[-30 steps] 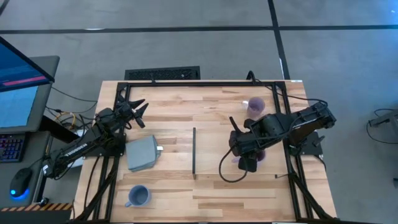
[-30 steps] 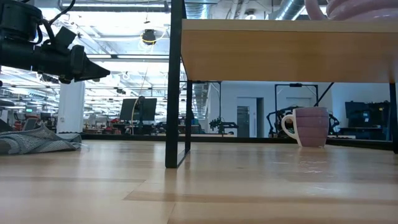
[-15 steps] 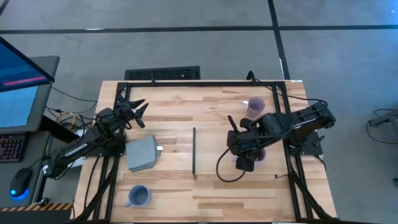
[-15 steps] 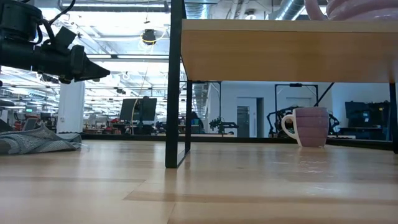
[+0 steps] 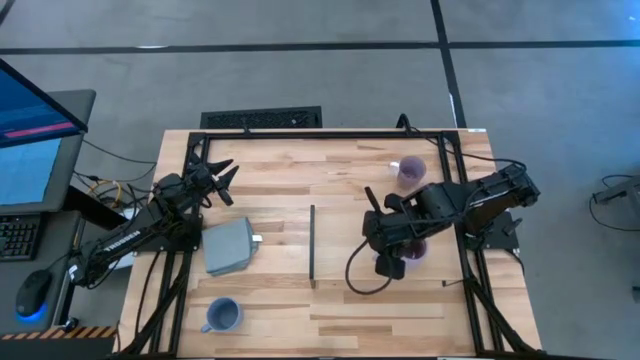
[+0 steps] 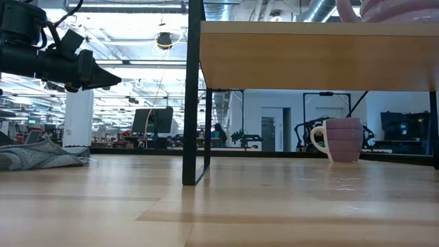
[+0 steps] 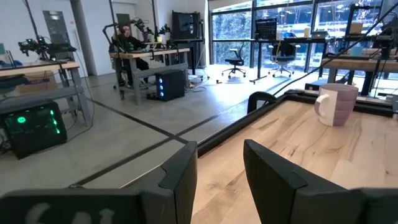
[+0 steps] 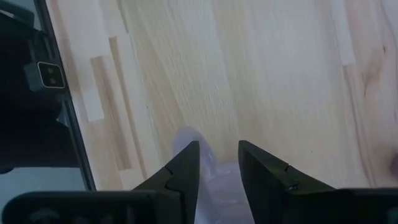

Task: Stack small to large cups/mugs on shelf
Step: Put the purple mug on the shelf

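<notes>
A lavender mug [image 5: 418,249] stands on the raised light-wood shelf [image 5: 340,225]; the low view shows its base [image 6: 391,9] on the shelf top [image 6: 315,58]. My right gripper [image 5: 388,262] hangs over it, pointing steeply down, fingers apart. The right wrist view shows the mug [image 8: 214,183] blurred between the fingers of this gripper [image 8: 217,149]. A second lavender mug [image 5: 410,172] rests on its base on the table at the far right. A blue-grey mug [image 5: 222,315] stands near the front left. My left gripper [image 5: 222,180] waits open at the far left. My right gripper stands over the lavender mug on the shelf, coming from above. The mug is blurred there, so I cannot tell whether the fingers touch it or whether any part lies between them.
A folded grey cloth [image 5: 228,247] lies on the table left of the shelf's black strip [image 5: 312,243]. A black frame [image 5: 330,135] runs along the table's far edge and sides. Bare tabletop lies between the cloth and the blue-grey mug.
My right gripper has tipped a little at the wrist, and its head has shifted slightly toward the table's left. The lavender mug on the shelf has stayed where it was.
</notes>
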Tool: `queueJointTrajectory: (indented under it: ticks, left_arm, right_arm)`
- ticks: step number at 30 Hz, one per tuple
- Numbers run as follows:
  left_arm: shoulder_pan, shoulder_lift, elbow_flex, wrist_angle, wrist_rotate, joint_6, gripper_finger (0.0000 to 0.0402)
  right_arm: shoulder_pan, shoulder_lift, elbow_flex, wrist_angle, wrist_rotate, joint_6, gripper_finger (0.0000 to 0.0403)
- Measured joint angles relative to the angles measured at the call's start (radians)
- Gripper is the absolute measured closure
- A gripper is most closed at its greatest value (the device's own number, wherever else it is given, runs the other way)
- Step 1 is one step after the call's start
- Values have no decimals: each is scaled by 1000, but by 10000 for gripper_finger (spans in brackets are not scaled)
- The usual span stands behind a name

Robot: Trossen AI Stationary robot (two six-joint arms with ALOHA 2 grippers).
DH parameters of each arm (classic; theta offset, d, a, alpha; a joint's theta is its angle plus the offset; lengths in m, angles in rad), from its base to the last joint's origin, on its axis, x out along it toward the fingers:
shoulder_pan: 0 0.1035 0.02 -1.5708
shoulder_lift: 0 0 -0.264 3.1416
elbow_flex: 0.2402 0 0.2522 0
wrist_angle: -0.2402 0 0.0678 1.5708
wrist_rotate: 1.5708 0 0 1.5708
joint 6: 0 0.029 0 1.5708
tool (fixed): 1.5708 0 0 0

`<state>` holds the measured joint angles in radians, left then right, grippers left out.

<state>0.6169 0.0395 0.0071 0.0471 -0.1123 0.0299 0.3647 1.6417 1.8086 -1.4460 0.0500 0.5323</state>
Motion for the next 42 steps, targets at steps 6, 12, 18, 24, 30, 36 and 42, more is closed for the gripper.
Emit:
queueJointTrajectory:
  ticks: [6,12,18,24,30,36,42]
  left_arm:
    - [0,0,0,0,0,0,280]
    - [0,0,0,0,0,0,280]
    - [0,0,0,0,0,0,280]
    - [0,0,0,0,0,0,280]
    - [0,0,0,0,0,0,280]
    - [0,0,0,0,0,0,280]
    - [0,0,0,0,0,-13,280]
  right_arm:
    - [-3,0,0,-20,2,38,269]
    - [-3,0,0,-42,2,54,269]
    - [1,0,0,-42,-11,54,269]
    - [12,1,0,-41,-35,71,269]
    - [39,1,0,-44,-50,121,269]
    - [68,1,0,-131,-50,214,269]
    - [87,1,0,-126,-33,227,269]
